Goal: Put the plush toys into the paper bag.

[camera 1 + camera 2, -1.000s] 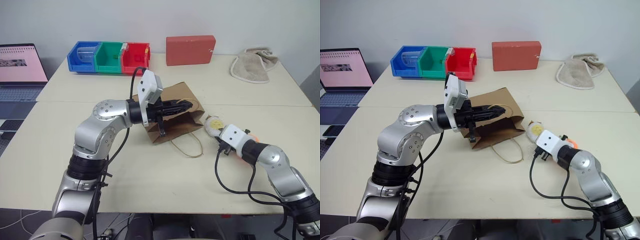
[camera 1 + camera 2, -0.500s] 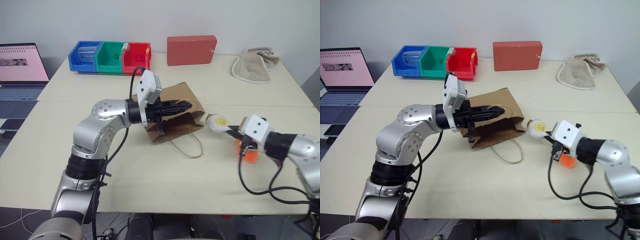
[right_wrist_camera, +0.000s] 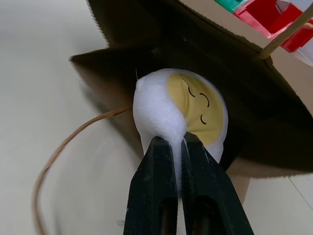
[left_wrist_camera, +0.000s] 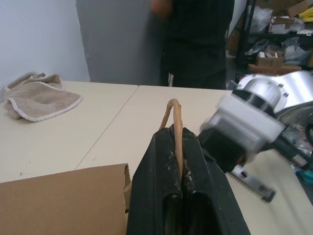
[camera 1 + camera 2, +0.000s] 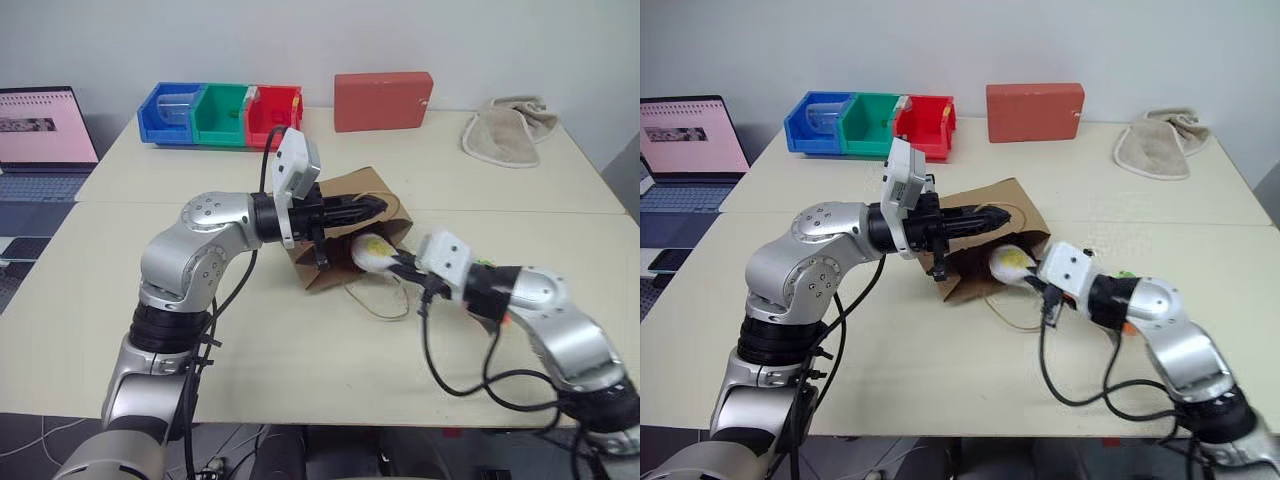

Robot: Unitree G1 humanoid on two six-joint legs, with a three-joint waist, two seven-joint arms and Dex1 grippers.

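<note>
Paper bag point(image 5: 340, 245): brown kraft, lying on its side mid-table, mouth facing the robot; interior dark, contents cannot be told.
Upper handle point(image 4: 175, 128): tan cord loop, pinched between the left gripper's fingers.
Lower handle point(image 5: 378, 300): cord loop lying flat on the table in front of the bag.
Left gripper point(image 5: 372, 206): fingers pressed together on the upper handle, holding the bag's mouth open.
Egg plush point(image 3: 182, 112): white with yellow yolk face, at the bag's mouth, just at the opening.
Right gripper point(image 5: 395, 261): fingers clamped on the egg plush's white edge.
Carrot plush point(image 5: 1126, 326): small orange patch showing beneath the right forearm, outside the bag.
Storage bins point(image 5: 220, 114): blue, green, red, in a row at the table's far edge; a clear cup point(image 5: 172, 105) in the blue one.
Red box point(image 5: 382, 100): far edge, upright.
Beige towel point(image 5: 508, 128): far right corner, crumpled.
Laptop point(image 5: 40, 135): open, beyond the table's left edge.
</note>
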